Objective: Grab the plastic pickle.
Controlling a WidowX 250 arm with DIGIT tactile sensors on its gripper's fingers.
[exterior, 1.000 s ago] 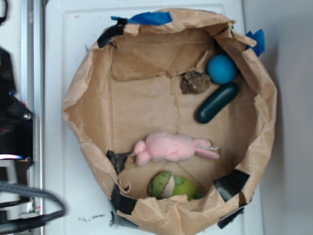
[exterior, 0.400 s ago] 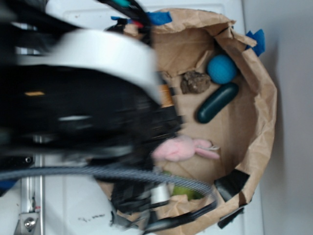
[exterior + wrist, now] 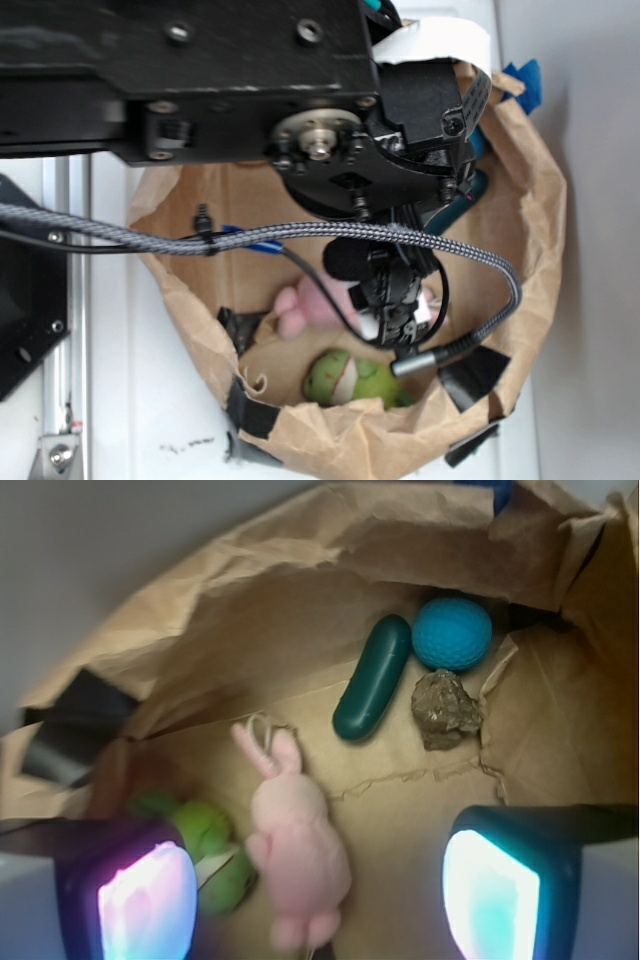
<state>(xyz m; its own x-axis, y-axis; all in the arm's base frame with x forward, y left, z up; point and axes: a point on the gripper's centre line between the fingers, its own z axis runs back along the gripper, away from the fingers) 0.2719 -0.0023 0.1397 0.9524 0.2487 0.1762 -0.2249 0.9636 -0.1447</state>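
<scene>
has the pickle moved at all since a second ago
Cannot tell for certain. In the exterior view the arm now hides most of the plastic pickle; the wrist view shows it beside the blue ball and the brown rock.

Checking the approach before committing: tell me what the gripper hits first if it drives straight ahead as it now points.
Probably the pink plush toy between the open gripper's fingers; the plastic pickle sits farther ahead. Depth is unclear.
</scene>
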